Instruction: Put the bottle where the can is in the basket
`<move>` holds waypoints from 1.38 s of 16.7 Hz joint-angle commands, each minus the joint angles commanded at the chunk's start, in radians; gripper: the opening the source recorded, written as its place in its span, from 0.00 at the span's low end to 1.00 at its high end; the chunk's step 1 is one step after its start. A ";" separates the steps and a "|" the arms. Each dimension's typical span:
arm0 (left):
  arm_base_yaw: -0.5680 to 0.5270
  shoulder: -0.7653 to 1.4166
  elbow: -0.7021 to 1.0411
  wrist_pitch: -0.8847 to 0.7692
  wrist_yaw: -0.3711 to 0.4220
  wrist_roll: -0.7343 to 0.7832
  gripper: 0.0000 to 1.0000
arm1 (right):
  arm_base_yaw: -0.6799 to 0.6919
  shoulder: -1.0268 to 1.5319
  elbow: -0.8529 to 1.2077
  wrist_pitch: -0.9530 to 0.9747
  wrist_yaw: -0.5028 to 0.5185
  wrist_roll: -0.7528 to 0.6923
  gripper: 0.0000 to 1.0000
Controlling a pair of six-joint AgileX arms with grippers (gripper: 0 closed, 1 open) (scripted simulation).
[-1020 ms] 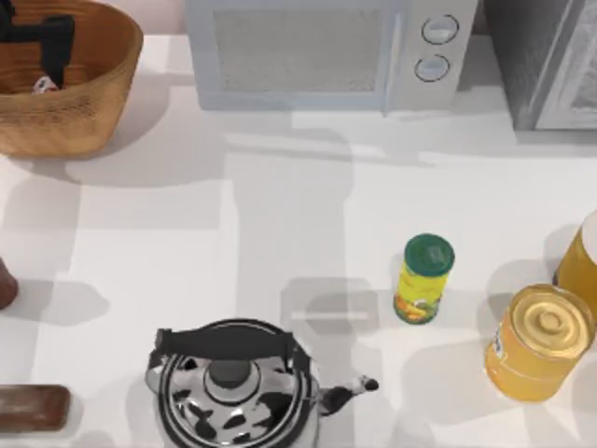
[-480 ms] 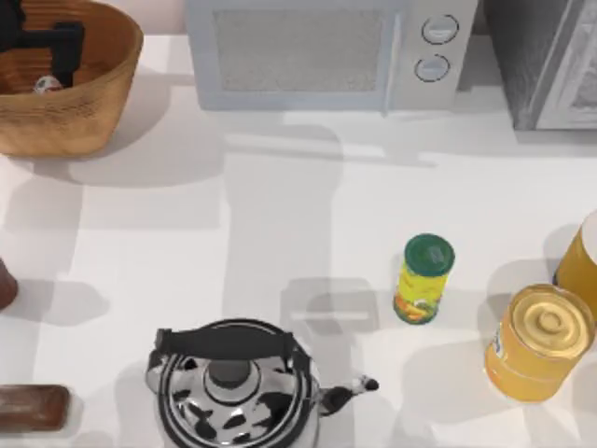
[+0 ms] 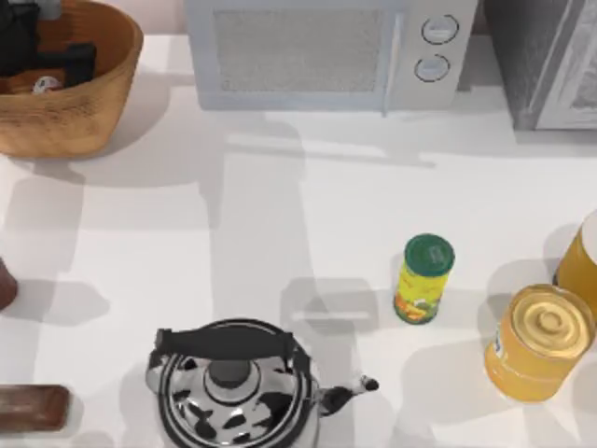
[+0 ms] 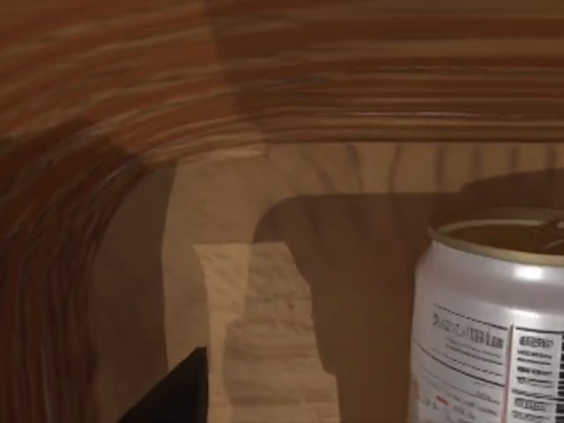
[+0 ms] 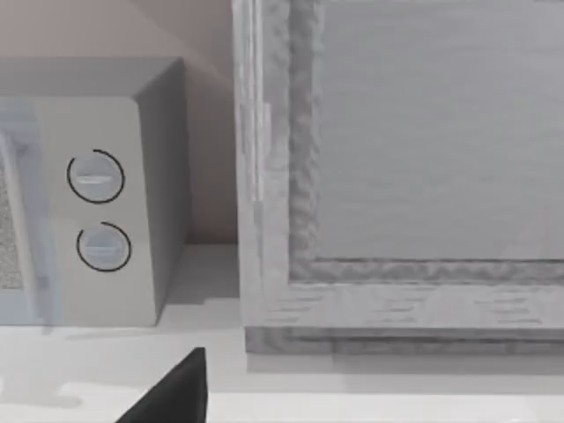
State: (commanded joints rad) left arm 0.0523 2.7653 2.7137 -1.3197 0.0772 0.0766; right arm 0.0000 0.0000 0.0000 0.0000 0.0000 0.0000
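Note:
The orange-brown woven basket (image 3: 89, 103) stands at the table's back left corner. Inside it stands the small white can (image 3: 44, 84), and the left wrist view shows the can (image 4: 489, 326) close up, upright on the basket floor (image 4: 264, 335), gold top and printed label visible. My left gripper (image 3: 47, 61) is lowered into the basket just behind the can, open, with one dark fingertip (image 4: 181, 397) off to the can's side and not touching it. The bottle (image 3: 424, 278), yellow with a green cap, stands upright right of the table's centre, far from both grippers. One fingertip (image 5: 176, 392) of my parked right gripper points toward the back right.
A white microwave (image 3: 326, 51) lines the back edge, with a grey appliance (image 3: 550, 61) to its right. A black-and-white kettle (image 3: 233, 392) sits at the front. Two yellow jars (image 3: 539, 343) stand at the right edge. Brown objects (image 3: 33, 408) lie at the front left.
The left gripper has shifted rightward and toward the front inside the basket. The can, bottle and everything else have stayed put.

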 joint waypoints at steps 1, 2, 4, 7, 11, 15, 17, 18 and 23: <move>-0.001 0.000 -0.026 0.026 0.000 -0.001 1.00 | 0.000 0.000 0.000 0.000 0.000 0.000 1.00; -0.002 0.000 -0.047 0.047 0.000 -0.002 1.00 | 0.000 0.000 0.000 0.000 0.000 0.000 1.00; -0.002 0.000 -0.063 0.063 -0.001 -0.002 1.00 | 0.000 0.000 0.000 0.000 0.000 0.000 1.00; -0.002 0.000 -0.063 0.063 -0.001 -0.002 1.00 | 0.000 0.000 0.000 0.000 0.000 0.000 1.00; -0.002 0.000 -0.063 0.063 -0.001 -0.002 0.70 | 0.000 0.000 0.000 0.000 0.000 0.000 1.00; -0.002 0.000 -0.063 0.063 -0.001 -0.002 0.40 | 0.000 0.000 0.000 0.000 0.000 0.000 1.00; -0.002 0.000 -0.063 0.063 -0.001 -0.002 0.25 | 0.000 0.000 0.000 0.000 0.000 0.000 1.00; -0.002 0.000 -0.063 0.063 -0.001 -0.002 0.17 | 0.000 0.000 0.000 0.000 0.000 0.000 1.00; -0.002 0.000 -0.063 0.063 -0.001 -0.002 0.00 | 0.000 0.000 0.000 0.000 0.000 0.000 1.00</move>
State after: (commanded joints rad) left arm 0.0499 2.7650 2.6511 -1.2572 0.0766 0.0743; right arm 0.0000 0.0000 0.0000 0.0000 0.0000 0.0000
